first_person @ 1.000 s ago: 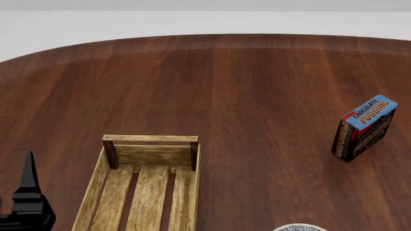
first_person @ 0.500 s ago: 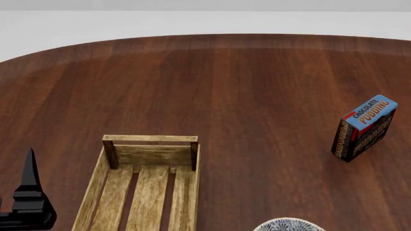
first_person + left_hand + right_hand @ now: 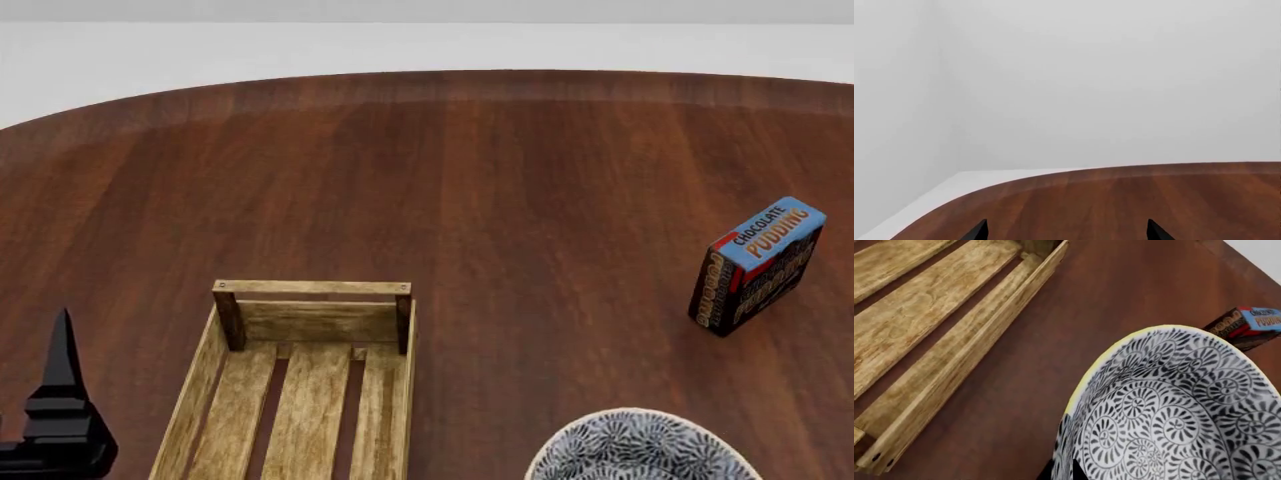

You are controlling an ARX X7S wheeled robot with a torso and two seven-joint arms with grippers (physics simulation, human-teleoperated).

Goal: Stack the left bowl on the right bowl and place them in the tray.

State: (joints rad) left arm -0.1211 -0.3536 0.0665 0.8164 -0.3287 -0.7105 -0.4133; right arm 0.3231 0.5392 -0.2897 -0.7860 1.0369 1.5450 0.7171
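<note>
Your right gripper (image 3: 1064,467) shows only as a dark sliver at the near rim of the patterned bowl (image 3: 1174,410); it looks clamped on that rim, though you cannot see both fingers. In the head view the bowl (image 3: 634,448) enters at five o'clock, just right of the tray (image 3: 304,385), which sits at seven o'clock with its slatted bottom bare.

Judge this bowl a rigid, glazed piece, probably ceramic: stiff, smooth and slippery at the lip, and liable to chip if set down hard. A rim pinch is the natural hold, one finger inside the wall and one outside; expect it to swing on that single point, so keep it level. Whether a second bowl nests beneath it cannot be told from these views.

Count one bowl in sight, one tray, one chocolate pudding box (image 3: 755,264) standing at three o'clock, well apart from both, and one round wooden table (image 3: 507,170) under everything.

Your left gripper (image 3: 1066,231) hangs over the table's edge with its two dark fingertips (image 3: 978,231) spread wide and nothing between them; in the head view it stands at eight o'clock, just left of the tray.
</note>
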